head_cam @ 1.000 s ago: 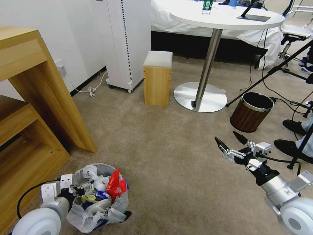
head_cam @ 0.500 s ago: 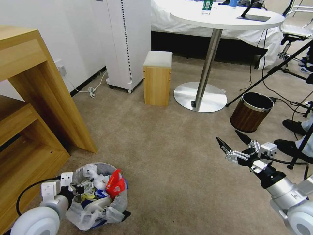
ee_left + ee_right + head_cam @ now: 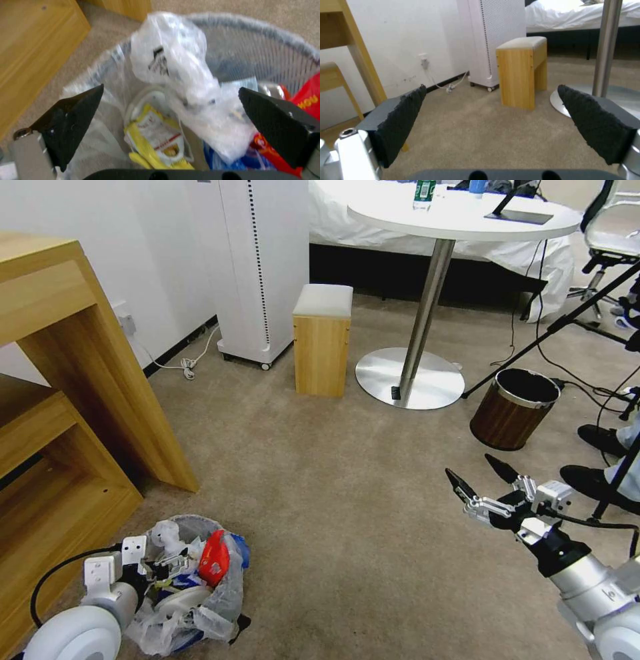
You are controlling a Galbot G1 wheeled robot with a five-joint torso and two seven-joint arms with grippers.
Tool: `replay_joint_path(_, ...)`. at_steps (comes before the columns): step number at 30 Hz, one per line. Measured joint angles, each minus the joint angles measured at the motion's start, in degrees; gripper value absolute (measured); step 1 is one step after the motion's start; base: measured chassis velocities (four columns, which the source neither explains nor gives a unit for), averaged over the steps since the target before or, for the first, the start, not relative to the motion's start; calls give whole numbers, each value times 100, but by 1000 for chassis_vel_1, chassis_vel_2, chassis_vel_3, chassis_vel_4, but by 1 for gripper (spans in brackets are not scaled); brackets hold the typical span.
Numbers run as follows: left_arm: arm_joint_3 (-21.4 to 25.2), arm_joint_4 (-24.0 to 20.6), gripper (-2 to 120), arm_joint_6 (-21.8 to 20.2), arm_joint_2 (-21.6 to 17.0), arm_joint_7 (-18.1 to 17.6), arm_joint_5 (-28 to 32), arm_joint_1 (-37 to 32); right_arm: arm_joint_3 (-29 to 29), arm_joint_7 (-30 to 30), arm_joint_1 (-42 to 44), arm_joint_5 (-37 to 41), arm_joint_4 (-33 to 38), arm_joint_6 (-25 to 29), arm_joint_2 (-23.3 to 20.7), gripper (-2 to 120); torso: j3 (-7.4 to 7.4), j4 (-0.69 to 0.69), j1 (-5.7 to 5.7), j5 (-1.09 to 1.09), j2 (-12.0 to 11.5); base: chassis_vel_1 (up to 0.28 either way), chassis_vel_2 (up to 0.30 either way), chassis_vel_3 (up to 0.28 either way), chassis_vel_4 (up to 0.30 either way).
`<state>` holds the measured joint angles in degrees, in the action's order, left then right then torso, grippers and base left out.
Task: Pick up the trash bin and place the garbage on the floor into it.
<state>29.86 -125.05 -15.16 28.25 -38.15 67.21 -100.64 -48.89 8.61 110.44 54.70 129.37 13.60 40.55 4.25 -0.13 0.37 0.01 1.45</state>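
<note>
Beige carpeted floor (image 3: 320,513), wooden shelving at its left edge. The trash bin (image 3: 227,597) stands beside that shelving, packed with garbage (image 3: 212,559). Left claw (image 3: 162,568) hangs over its mouth, jaws apart; right claw (image 3: 481,481) hovers well apart, open, empty. Judged light, with a slippery, soft liner; the firm rim is the sound hold.

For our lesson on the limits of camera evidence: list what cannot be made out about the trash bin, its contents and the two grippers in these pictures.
- Trash bin, head view: its base is hidden by the plastic bag and the left gripper.
- Garbage, left wrist view: blurred, print unreadable; lower pieces are buried under the white bag.
- Right gripper, head view: open over bare carpet; the floor beneath its arm is covered.
- Bottle on the round table, head view: cut off by the edge.
</note>
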Motion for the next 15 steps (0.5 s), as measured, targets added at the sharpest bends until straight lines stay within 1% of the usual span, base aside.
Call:
replay_joint_path(4,147,-119,100,17,-113,31,6,6,1,20,-10,-11,-52,2,4,100,0,1,0,-2,0,0,0,0,0)
replay_joint_path(5,247,-165,100,28,-144,88,0,19,-3,21,-44,-10,-80,2,11,100,0,0,0,-1,0,0,0,0,0)
replay_joint_path(7,580,-241,100,66,-181,383,-203,32,-31,34,-162,-24,-197,2,39,100,0,0,0,-1,0,0,0,0,0)
replay_joint_path(8,580,-241,100,66,-181,383,-203,32,-31,34,-162,-24,-197,2,39,100,0,0,0,-1,0,0,0,0,0)
replay_joint_path(9,772,-298,100,96,-187,544,-335,18,-46,36,-225,-40,-257,-7,54,100,1,0,0,-1,0,0,0,0,0)
replay_joint_path(11,1176,-373,100,187,-77,942,-715,39,-75,-10,-416,-48,-335,-92,105,100,1,0,0,2,0,0,0,0,0)
replay_joint_path(12,1176,-373,100,187,-77,942,-715,39,-75,-10,-416,-48,-335,-92,105,100,1,0,0,2,0,0,0,0,0)
replay_joint_path(13,1380,-406,100,243,40,1101,-856,110,-83,-65,-514,-40,-345,-116,131,100,0,0,0,-1,0,0,0,0,0)
replay_joint_path(15,1704,-563,100,318,300,1319,-960,181,-128,-150,-740,12,-374,-159,184,100,0,0,0,0,0,0,0,0,0)
